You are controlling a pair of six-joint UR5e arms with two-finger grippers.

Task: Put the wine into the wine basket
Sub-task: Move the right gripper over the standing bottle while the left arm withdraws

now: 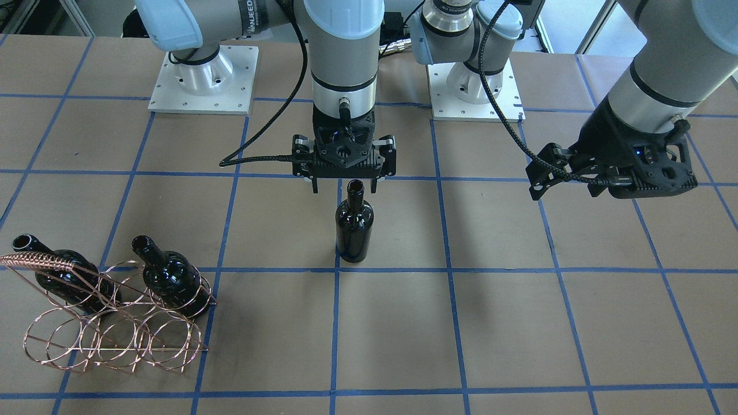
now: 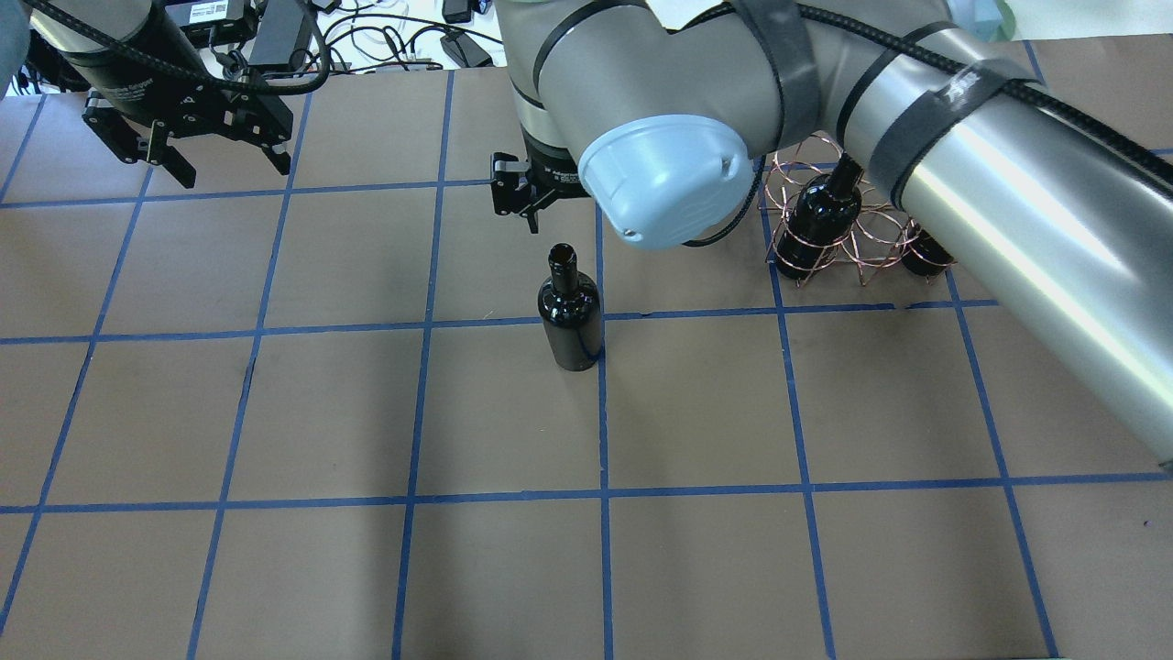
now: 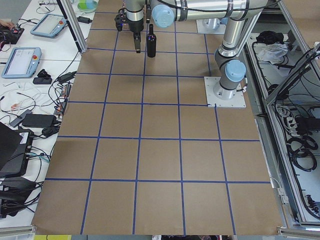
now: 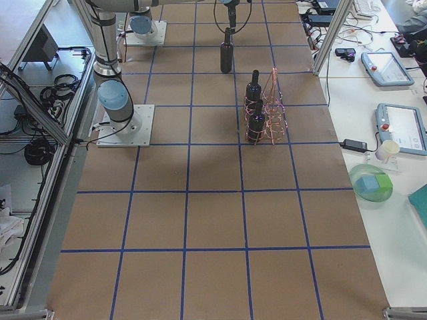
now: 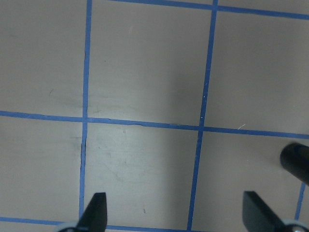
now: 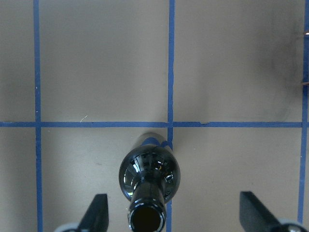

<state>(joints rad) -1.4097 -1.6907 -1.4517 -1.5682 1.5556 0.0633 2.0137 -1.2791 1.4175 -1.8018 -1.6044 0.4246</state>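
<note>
Right claw [image 1: 344, 185] hangs released over the middle of the table [image 1: 507, 323], fingers pointing straight down and spread wide, gripping nothing. Its fingertips [image 6: 98, 211] are at about the height of the bottle [image 1: 354, 225] rim. In the right wrist view the open rim sits between the two fingers, nearer one of them and touching neither. That bottle stands upright and alone on the brown paper, its base on a crossing of the blue tape lines [image 2: 275, 328], glossy black with a long narrow neck. It is outside the basket [image 1: 112, 337] and well apart from it. The basket rests on the table farther toward the robot's right, on the far side from the robot's base, a copper wire rack of round rings with a braided handle. Two other bottles [image 1: 170, 279] already sit in its rings, tilted, necks sticking out above the wire. At least one ring beside them holds nothing. Left claw [image 2: 192, 156] hovers over the robot's left part of the table, well away from bottle and basket. It too is released: in its wrist view the fingers [image 5: 96, 212] stand wide apart over bare paper and tape, with nothing between them.
</note>
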